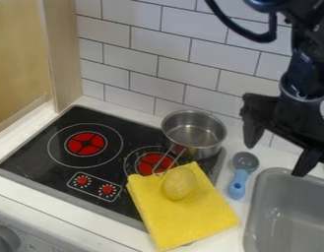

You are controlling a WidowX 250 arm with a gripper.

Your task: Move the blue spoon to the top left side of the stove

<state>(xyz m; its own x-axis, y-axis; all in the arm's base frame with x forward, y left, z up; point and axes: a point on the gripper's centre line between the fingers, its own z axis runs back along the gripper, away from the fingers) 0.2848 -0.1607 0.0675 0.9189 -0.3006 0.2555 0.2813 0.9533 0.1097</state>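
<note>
My gripper [280,148] hangs at the right, its two fingers wide apart, over the strip of counter and the near corner of the sink, with nothing between them. The blue spoon [237,185] lies on the white counter between the stove and the sink, its grey bowl towards the wall and its blue handle towards the front. It is below and to the left of the gripper. The black stove [39,147] fills the left half of the counter, with a red burner [86,143] at its upper left.
A metal pot [194,135] stands at the stove's back right, its handle slanting forward. A yellow cloth [190,221] covers the stove's front right edge, with a yellowish oval object [180,184] on it. The grey sink [286,216] is at the right; a tiled wall [157,59] rises behind.
</note>
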